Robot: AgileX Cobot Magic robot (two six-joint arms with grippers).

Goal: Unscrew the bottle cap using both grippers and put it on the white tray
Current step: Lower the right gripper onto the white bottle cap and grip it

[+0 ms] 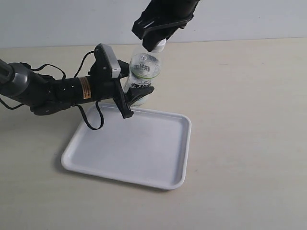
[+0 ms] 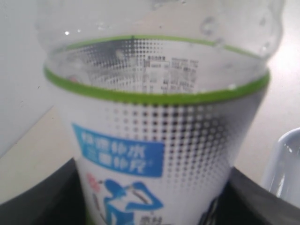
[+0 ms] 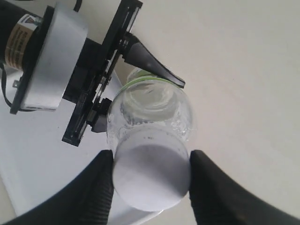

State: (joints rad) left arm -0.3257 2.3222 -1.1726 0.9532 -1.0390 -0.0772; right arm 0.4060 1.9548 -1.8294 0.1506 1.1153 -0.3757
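The clear bottle (image 1: 142, 72) with its white-and-green label stands tilted at the far edge of the white tray (image 1: 144, 153). My left gripper (image 1: 136, 98) is shut on the bottle's lower body; the label (image 2: 154, 154) fills the left wrist view between the black fingers (image 2: 42, 197). My right gripper (image 1: 158, 43) comes down from above and is shut on the white bottle cap (image 3: 151, 174), with its ribbed pads (image 3: 96, 187) pressed against both sides of the cap. In the exterior view only a sliver of the cap (image 1: 159, 46) shows below the right gripper. The bottle's shoulder (image 3: 150, 108) lies under the cap.
The tray's inside (image 1: 129, 143) holds nothing. The left arm (image 1: 53, 91) with its cables and orange label stretches in from the left, low over the beige table (image 1: 249, 120). A pale wall (image 1: 240, 19) stands behind the table.
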